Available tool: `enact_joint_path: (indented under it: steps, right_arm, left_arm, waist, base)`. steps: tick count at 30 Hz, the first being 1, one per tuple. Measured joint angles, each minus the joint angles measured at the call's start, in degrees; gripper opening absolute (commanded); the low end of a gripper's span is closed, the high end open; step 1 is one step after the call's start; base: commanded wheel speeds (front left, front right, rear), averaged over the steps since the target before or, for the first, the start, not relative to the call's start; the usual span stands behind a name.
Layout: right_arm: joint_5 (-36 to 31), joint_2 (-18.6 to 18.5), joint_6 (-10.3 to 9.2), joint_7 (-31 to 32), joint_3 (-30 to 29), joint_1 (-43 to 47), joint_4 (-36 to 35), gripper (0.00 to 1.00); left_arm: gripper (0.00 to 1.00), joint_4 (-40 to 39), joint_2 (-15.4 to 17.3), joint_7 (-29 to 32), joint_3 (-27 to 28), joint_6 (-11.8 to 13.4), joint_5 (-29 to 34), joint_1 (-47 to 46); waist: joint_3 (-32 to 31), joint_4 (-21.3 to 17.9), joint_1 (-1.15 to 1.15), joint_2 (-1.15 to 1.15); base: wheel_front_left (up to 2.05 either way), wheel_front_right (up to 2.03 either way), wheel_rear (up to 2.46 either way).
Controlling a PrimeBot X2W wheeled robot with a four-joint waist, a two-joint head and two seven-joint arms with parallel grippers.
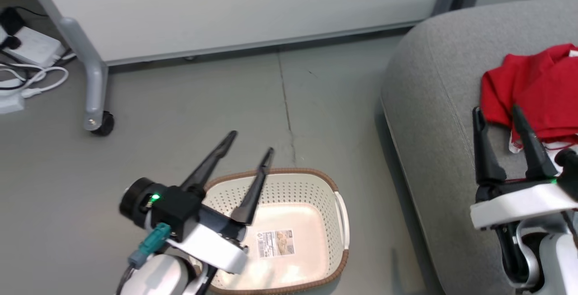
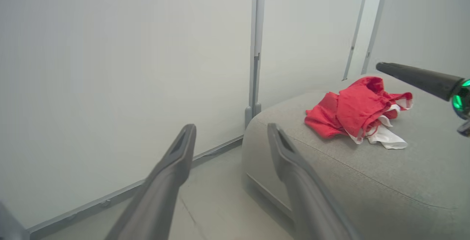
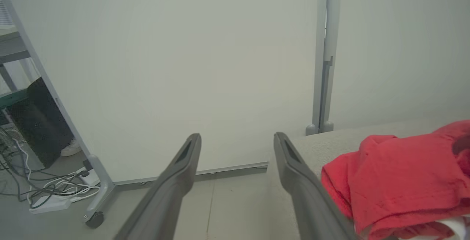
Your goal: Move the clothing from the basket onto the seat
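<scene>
Sticker (image 1: 275,243) inside basket (image 1: 311,187), print unreadable; clothing (image 1: 533,87) on seat (image 1: 433,69); left gripper (image 1: 251,142), right gripper (image 1: 496,109) both spread, empty.

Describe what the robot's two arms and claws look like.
The left claw and right claw each have two long, dark grey fingers tapering to narrow tips, on a black block with a small green light and a glossy white wrist shell. The left also carries a teal connector and a black round cap.
</scene>
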Motion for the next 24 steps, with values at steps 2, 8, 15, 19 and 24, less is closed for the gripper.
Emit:
enact_joint_path:
  steps: [2, 8, 15, 19, 24]
  right_arm:
    - [-0.7, 0.5, 0.00, 1.1, 0.4, 1.5, -2.2, 1.00]
    - [-1.9, 1.4, 0.00, 3.8, 0.8, 5.1, -5.5, 1.00]
    - [-2.3, 1.8, -0.01, 5.2, 1.0, 8.5, -6.5, 1.00]
    - [-2.4, 1.9, 0.00, 5.8, 0.9, 9.8, -7.1, 1.00]
    - [-2.8, 2.0, 0.00, 6.0, 0.4, 11.0, -7.4, 1.00]
  left_arm:
    - [1.00, 0.4, 0.5, -0.6, 1.6, 1.0, -0.4, 0.7]
    - [1.00, 1.0, 0.8, -2.0, 5.5, 2.9, -2.3, 2.1]
    - [1.00, 1.7, 1.0, -2.9, 11.4, 4.4, -4.3, 6.2]
    - [1.00, 0.4, 0.9, -3.0, 16.4, 4.9, -4.9, 9.5]
    - [1.00, -2.4, 0.0, -3.1, 23.1, 4.5, -3.3, 14.3]
  waist:
    - [-0.9, 0.7, 0.00, 0.00]
    - [-3.3, 2.3, 0.00, 0.00]
    - [-5.6, 3.1, 0.00, 0.00]
    - [-6.5, 3.2, 0.00, 0.00]
    - [-7.3, 3.3, 0.00, 0.00]
  base:
    - [0.00, 0.00, 0.00]
    - [0.00, 0.00, 0.00]
    - [0.00, 0.00, 0.00]
    - [0.00, 0.00, 0.00]
    - [0.00, 0.00, 0.00]
